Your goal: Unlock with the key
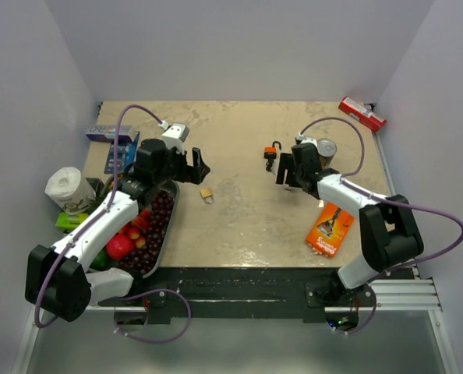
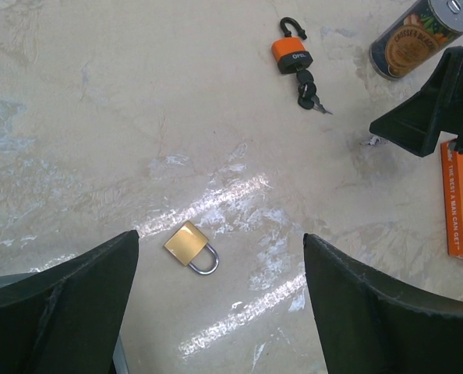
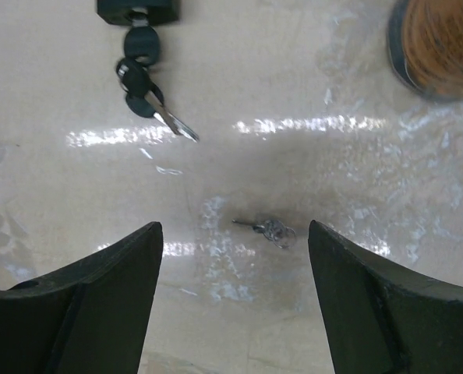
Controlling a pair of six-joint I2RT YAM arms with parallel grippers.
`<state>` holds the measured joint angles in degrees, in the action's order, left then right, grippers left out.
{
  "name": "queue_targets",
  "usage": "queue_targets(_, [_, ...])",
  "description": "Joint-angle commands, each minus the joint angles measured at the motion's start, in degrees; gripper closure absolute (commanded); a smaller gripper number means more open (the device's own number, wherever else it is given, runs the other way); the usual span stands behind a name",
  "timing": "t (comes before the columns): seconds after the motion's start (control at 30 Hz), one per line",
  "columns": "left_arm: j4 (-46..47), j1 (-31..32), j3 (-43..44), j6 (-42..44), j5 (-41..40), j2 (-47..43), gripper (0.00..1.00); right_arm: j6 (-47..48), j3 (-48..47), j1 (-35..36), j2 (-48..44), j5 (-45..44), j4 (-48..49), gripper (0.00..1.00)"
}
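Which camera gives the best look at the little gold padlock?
The left wrist view: the gold padlock lies close and sharp, shackle visible. The top view shows only a tiny speck; the right wrist view misses it.

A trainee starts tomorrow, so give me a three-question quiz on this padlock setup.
1. True or false: the left gripper is shut on the brass padlock.
2. What lies on the table between the right gripper's fingers? A) tiny key B) coin C) screw
3. Fill in: the black-headed keys are attached to the ____ padlock.
Key: 1 false, it is open above it; 2 A; 3 orange padlock.
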<state>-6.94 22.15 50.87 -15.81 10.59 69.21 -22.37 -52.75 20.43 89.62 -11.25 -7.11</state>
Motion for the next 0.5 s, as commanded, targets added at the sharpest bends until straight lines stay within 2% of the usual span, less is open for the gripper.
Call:
queue_targets(0.0, [2.11, -0.18, 0.19, 0.52, 1.63, 0.05, 0.1, -4.96, 3.53, -1.44, -3.23, -2.38, 0.78, 0.24])
queue_targets(0.3, [2.19, -0.18, 0.1, 0.52, 1.63, -0.65, 0.1, -8.21, 6.08, -3.11, 0.81, 2.36, 5.09, 0.32])
queue_targets(0.47, [2.19, -0.18, 0.1, 0.87, 1.72, -1.01, 0.16, -10.23, 8.01, -3.29, 0.64, 3.77, 6.85, 0.35])
